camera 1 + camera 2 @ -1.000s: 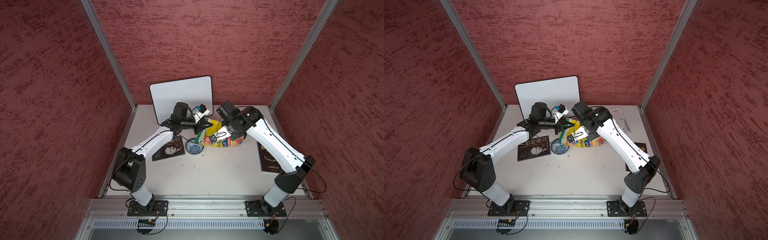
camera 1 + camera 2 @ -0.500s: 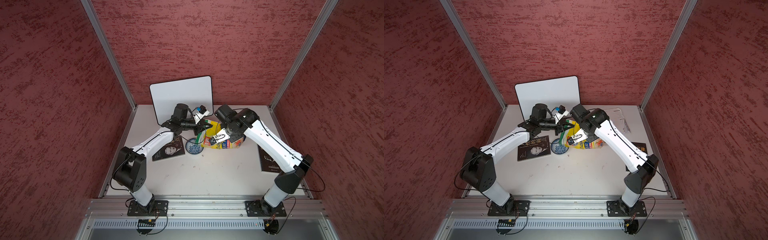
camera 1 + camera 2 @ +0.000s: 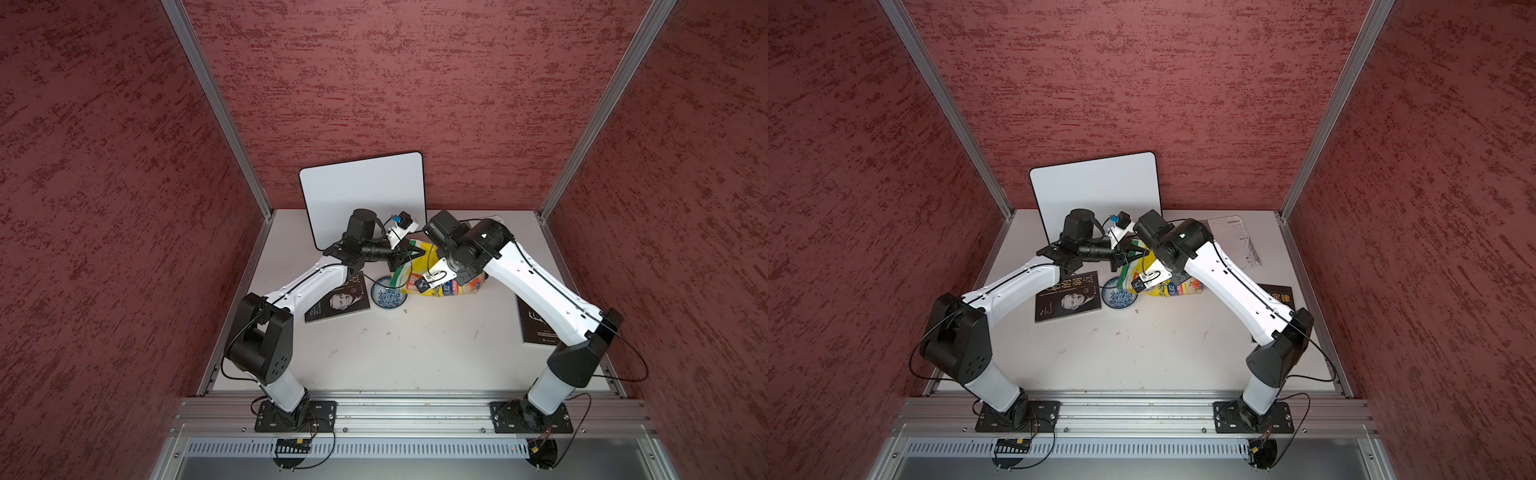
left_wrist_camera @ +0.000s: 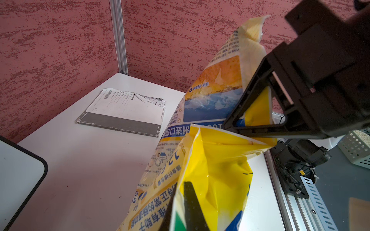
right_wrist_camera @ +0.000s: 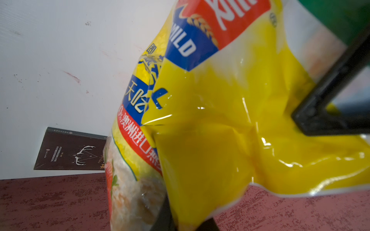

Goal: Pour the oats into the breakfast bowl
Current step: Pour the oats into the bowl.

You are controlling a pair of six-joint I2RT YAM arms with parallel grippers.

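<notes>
A large yellow pouch (image 3: 446, 289) (image 3: 1173, 291) hangs tilted between my two arms, its base to the right and its green-white top band low on the left. That band lies just over the far right rim of the breakfast bowl (image 3: 389, 293) (image 3: 1119, 294), a small white bowl whose blue pattern shows inside. My left gripper (image 3: 409, 254) (image 4: 180, 198) is shut on the pouch's upper edge (image 4: 216, 170). My right gripper (image 3: 430, 261) (image 5: 186, 218) is shut on the pouch's yellow side (image 5: 220, 120). The oats are hidden inside the pouch.
A white board (image 3: 363, 199) leans on the back wall. A dark book with a portrait (image 3: 338, 301) lies left of the bowl, under my left arm. Another dark book (image 3: 536, 328) (image 5: 70, 154) lies at the right edge. A torn paper booklet (image 3: 1235, 239) (image 4: 124, 110) lies at the back right.
My right wrist has shifted a little to the left, towards the left gripper, with the pouch held by both. The bowl and the left arm have stayed put.
</notes>
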